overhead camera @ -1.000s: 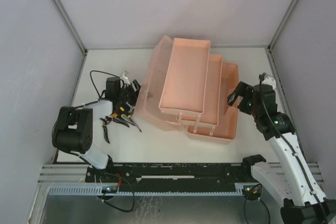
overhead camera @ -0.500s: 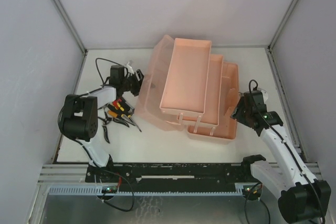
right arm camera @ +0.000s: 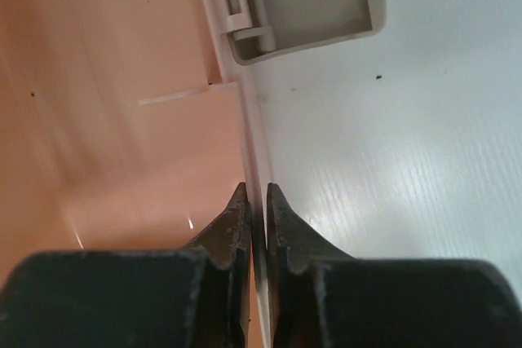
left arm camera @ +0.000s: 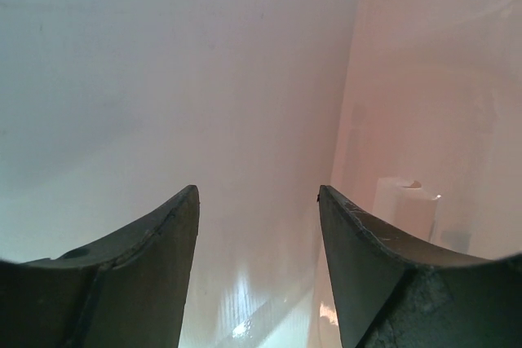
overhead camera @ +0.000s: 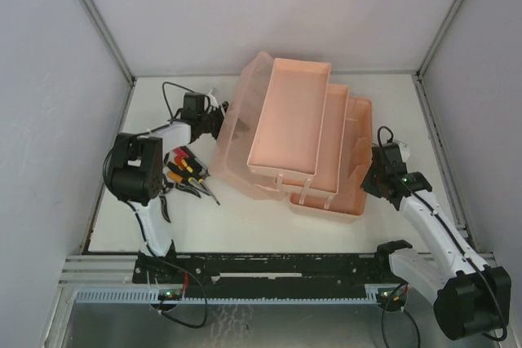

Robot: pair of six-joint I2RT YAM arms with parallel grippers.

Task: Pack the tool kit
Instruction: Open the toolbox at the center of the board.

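Now my right fingers [right arm camera: 231, 230] pinch a wall of the salmon-pink plastic toolbox [right arm camera: 122, 79]; my left fingers [left arm camera: 159, 234] hang spread beside it.

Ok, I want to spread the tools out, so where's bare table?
Bare table runs along the near edge, in front of the toolbox. Another patch lies behind the right gripper, toward the back-right corner. Crowded left of the toolbox: tools and left gripper.
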